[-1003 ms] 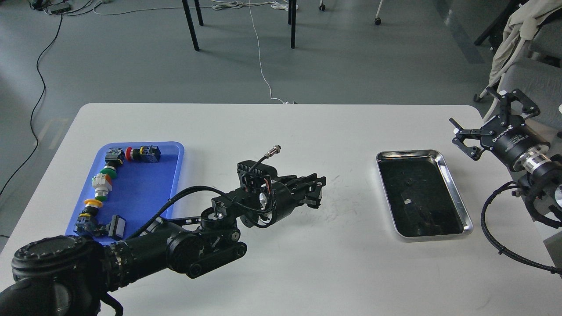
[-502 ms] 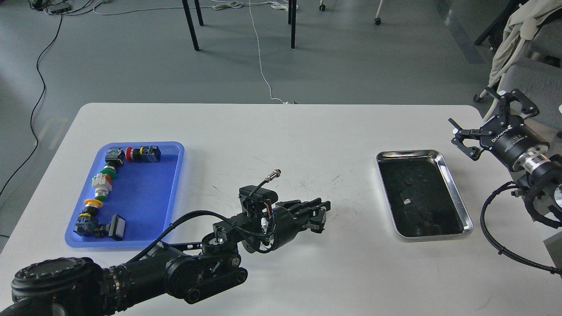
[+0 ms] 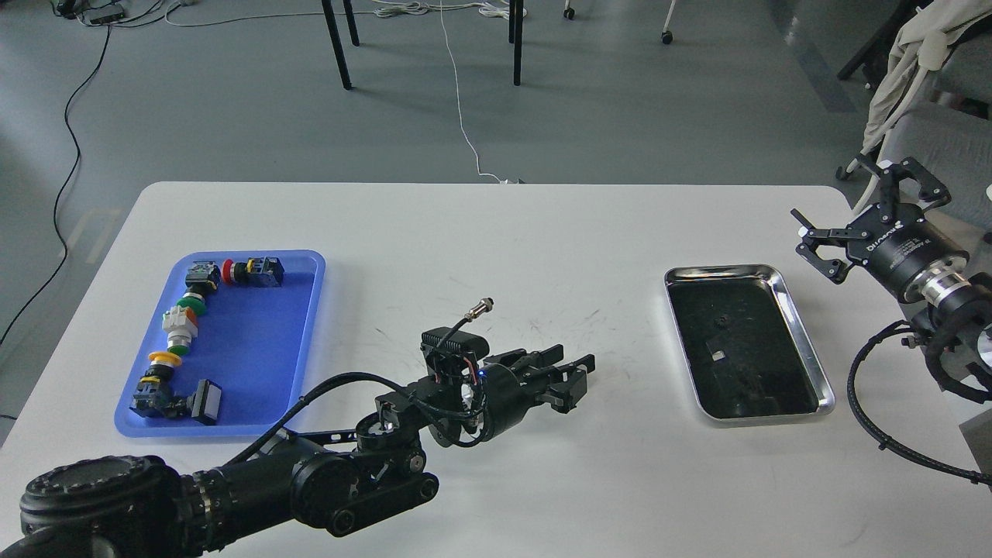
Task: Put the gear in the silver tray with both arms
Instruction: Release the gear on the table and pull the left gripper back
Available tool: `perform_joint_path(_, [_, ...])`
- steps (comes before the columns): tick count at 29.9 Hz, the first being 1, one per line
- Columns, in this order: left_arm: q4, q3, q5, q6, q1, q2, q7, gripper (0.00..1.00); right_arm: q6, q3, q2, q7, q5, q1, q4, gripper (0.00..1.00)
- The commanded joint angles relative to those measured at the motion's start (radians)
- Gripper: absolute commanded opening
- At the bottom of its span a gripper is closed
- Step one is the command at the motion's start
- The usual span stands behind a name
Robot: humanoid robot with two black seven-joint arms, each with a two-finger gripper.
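Note:
The silver tray [image 3: 806, 353] lies on the right side of the white table, its dark bottom reflecting. A small dark speck [image 3: 721, 319] lies on that bottom; it is too small to tell whether it is the gear. My left gripper [image 3: 575, 376] hovers low over the middle of the table, left of the tray, pointing right. It is dark and seen from behind, so I cannot tell whether its fingers are open or hold anything. My right gripper [image 3: 831, 187] is open and empty, above the table's right edge, beyond the tray's far right corner.
A blue plastic tray [image 3: 306, 325] with several push-button switches stands at the left. A cable with a metal plug [image 3: 486, 302] sticks up from my left wrist. Black hose loops [image 3: 860, 403] hang from my right arm beside the silver tray.
My left gripper has moved nearer to me and slightly right, toward the silver tray. My right gripper has hardly moved. The speck in the tray has stayed put.

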State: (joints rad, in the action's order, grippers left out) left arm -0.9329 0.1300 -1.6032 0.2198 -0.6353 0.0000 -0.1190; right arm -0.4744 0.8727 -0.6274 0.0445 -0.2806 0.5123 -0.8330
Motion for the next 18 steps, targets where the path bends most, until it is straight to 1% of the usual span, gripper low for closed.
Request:
perform_joint_path(1, [0.0, 0.006, 0.042, 0.016, -0.003, 0.0, -0.002, 0.97, 0.0, -0.001, 0.0, 0.0, 0.0, 0.002, -0.005, 0.96])
perform_joint_path(3, [0.0, 0.022, 0.049, 0.021, -0.006, 0.0, -0.002, 0.98, 0.002, -0.001, 0.0, 0.0, 0.0, 0.005, -0.008, 0.96])
perform_joint_path(6, [0.002, 0.086, 0.058, 0.021, -0.014, 0.0, -0.002, 0.98, 0.003, -0.009, -0.002, 0.003, 0.004, 0.032, -0.011, 0.96])
perform_joint_path(10, [0.002, 0.215, 0.15, 0.021, -0.049, 0.0, 0.005, 0.98, 0.013, -0.06, 0.0, 0.005, 0.083, 0.096, -0.015, 0.96])
perform_joint_path(13, [0.002, 0.304, 0.274, 0.021, -0.081, 0.0, 0.013, 0.98, 0.046, -0.095, 0.006, 0.009, 0.144, 0.159, -0.04, 0.96])
perform_joint_path(17, [0.0, 0.397, 0.449, 0.02, -0.116, 0.003, 0.027, 0.98, 0.068, -0.217, 0.017, 0.012, 0.23, 0.268, -0.063, 0.96])
perform_joint_path(18, [-0.003, 0.419, 0.488, 0.016, -0.121, 0.038, 0.03, 0.98, 0.069, -0.277, 0.017, 0.012, 0.277, 0.305, -0.066, 0.96])
